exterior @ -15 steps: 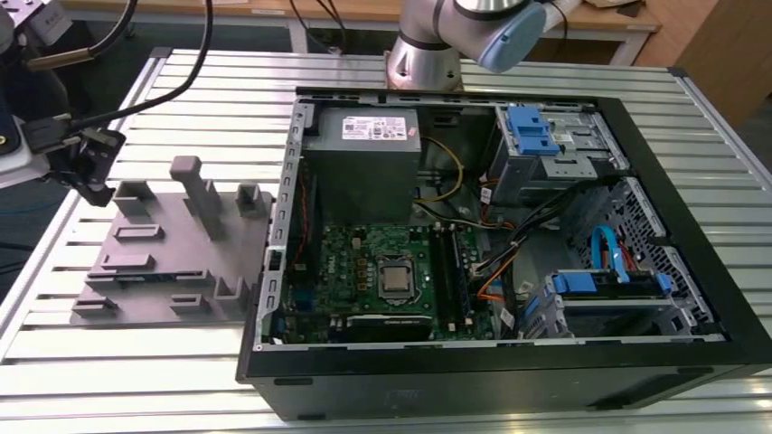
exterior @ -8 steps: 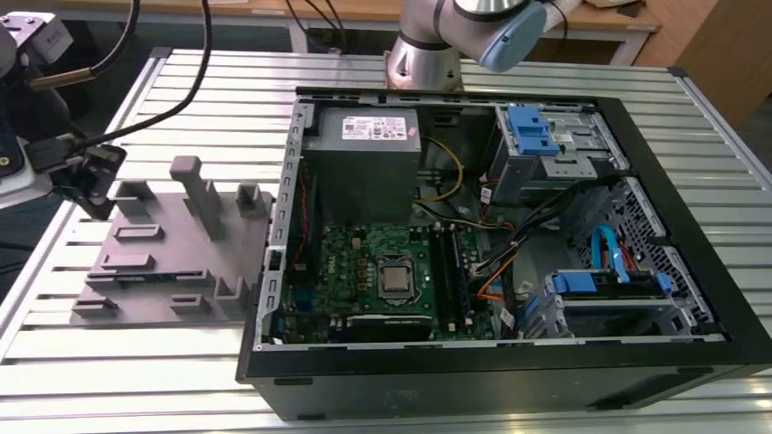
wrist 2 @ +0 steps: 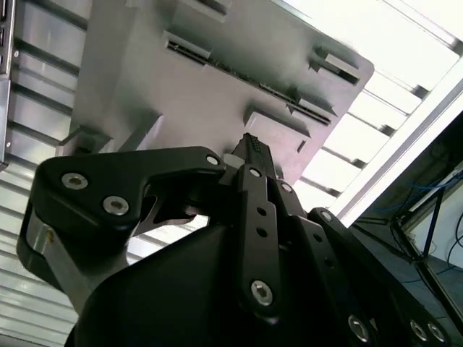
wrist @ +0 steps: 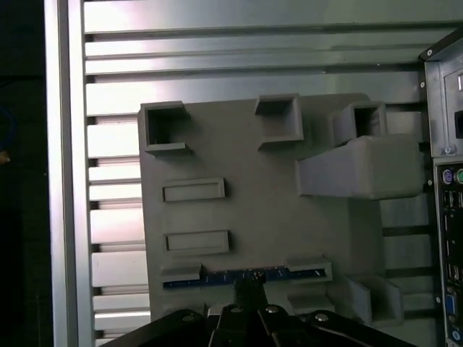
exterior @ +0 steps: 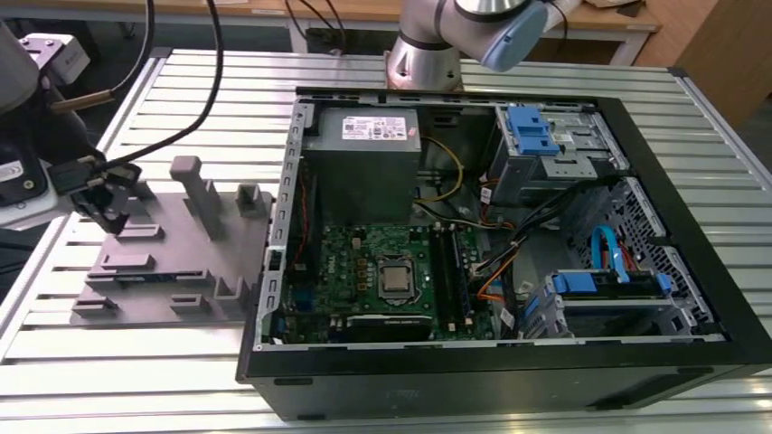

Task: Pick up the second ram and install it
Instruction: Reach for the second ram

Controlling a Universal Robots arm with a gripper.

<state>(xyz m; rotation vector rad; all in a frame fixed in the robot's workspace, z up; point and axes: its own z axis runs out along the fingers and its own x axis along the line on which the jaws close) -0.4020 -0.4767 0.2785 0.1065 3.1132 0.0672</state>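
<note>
With its fingers drawn together and gripping nothing, your gripper [wrist: 248,289] hung over the middle of the second ram [wrist: 210,278], which stood on edge in a slot of the grey holder tray [wrist: 253,210] on the counter [exterior: 145,362], beside the open computer case [exterior: 483,384].

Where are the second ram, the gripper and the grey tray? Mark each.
second ram [wrist: 210,277], first wrist view, blue board edge
gripper [wrist: 249,289], first wrist view, tip by the ram
grey tray [wrist: 253,210], first wrist view, bare flat top
</note>
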